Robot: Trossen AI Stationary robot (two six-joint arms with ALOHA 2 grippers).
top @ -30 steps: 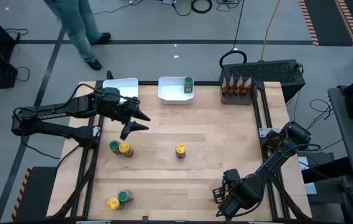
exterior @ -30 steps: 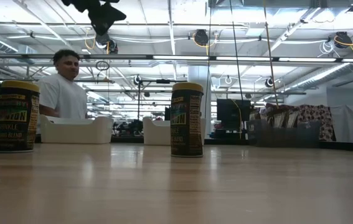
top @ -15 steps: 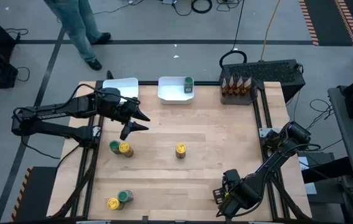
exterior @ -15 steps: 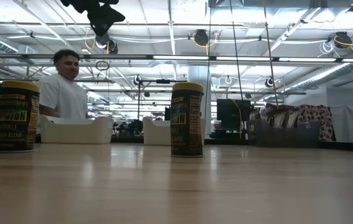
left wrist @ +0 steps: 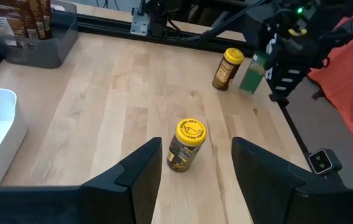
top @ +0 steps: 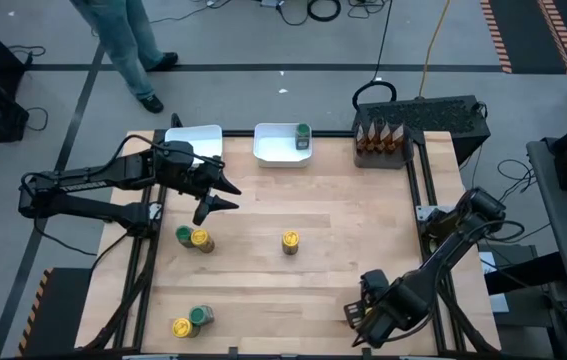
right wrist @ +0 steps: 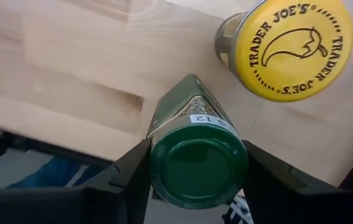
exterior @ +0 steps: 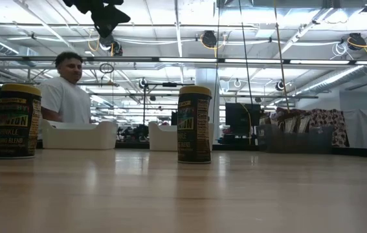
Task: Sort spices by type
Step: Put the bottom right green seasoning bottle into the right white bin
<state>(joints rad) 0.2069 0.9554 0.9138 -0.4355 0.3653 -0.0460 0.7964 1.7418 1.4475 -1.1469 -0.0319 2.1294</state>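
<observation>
Overhead straight-down view, level table-height view, two close wrist views, all sharing the wooden table [top: 333, 215].

A yellow-lidded jar [top: 290, 241] stands upright alone mid-table. To its left a green-lidded jar [top: 183, 235] and a yellow-lidded one [top: 201, 240] stand touching. Another yellow [top: 181, 327] and green [top: 200, 316] pair sits at the near left edge. One green-lidded jar [top: 303, 134] stands in the white tray. Brown-orange packets [top: 380, 137], perhaps four, stand upright in the dark bin. A green-lidded jar [right wrist: 196, 149] sits tilted between the right claw's fingers, beside a yellow-lidded jar [right wrist: 288, 46].
</observation>
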